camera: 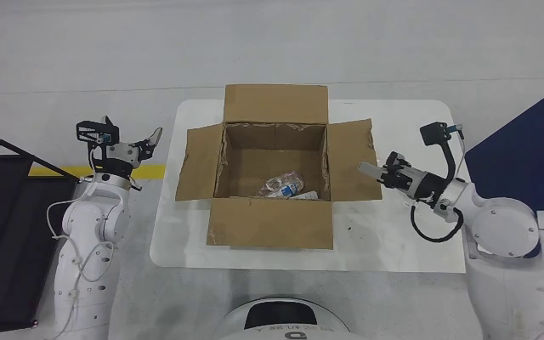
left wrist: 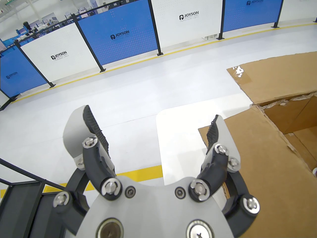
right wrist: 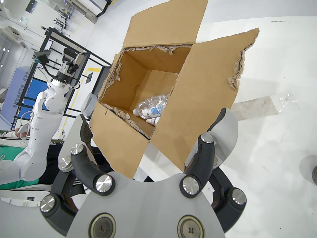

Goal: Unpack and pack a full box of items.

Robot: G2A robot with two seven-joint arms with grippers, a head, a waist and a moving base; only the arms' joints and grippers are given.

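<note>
I'm holding the left jaws spread wide and empty, hanging just off the left edge of the table [camera: 391, 246], apart from the box [camera: 270, 223]. The right jaws are gaping too, gripping nothing, hovering over the table just beside the box's right flap. Inside, a few clear plastic bottles [right wrist: 151, 108] are lying on the bottom (bundled together, I think). I'm reading this as early: the flaps are standing open, but the bottles are waiting to be lifted out, then repacked.
</note>
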